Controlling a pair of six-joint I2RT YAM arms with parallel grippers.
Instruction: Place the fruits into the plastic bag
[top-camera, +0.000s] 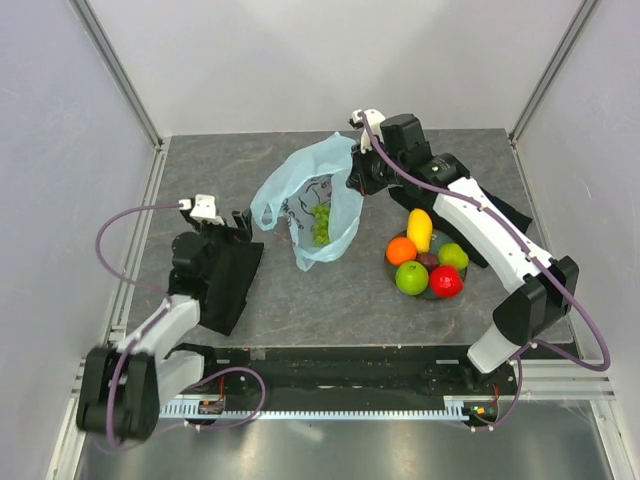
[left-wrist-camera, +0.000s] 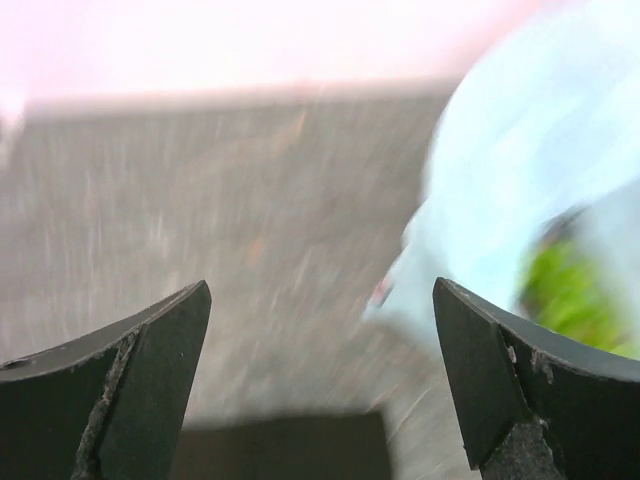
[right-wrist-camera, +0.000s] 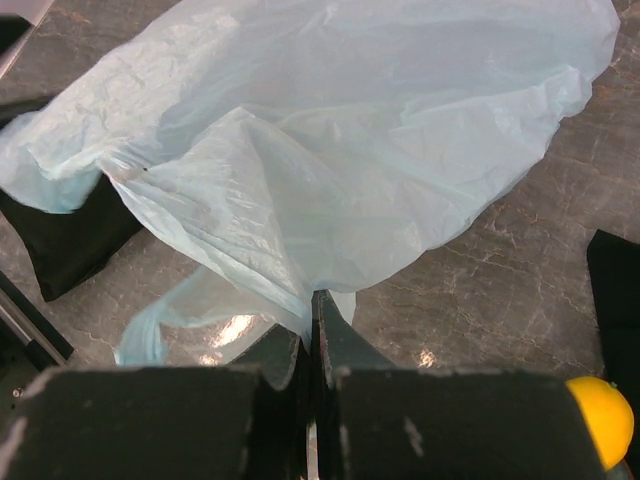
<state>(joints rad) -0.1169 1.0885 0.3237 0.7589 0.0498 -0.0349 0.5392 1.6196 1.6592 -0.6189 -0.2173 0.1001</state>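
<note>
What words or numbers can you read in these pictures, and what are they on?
No words or numbers can be read in any view.
Dark print on the plastic bag: too small and blurry to tell whether it is letters or only patterns.

One camera hangs high above and behind me, looking steeply down on the whole tabletop (top-camera: 330, 300) from well back. My left wrist camera sits just behind my left fingers (left-wrist-camera: 130, 390) and faces forward, low along the tabletop, blurred, with the plastic bag (left-wrist-camera: 520, 200) beyond those fingers to the right. My right wrist camera looks down past my right fingers (right-wrist-camera: 345, 350), very close on the same bag. All three views share that bag and the tabletop around it.
</note>
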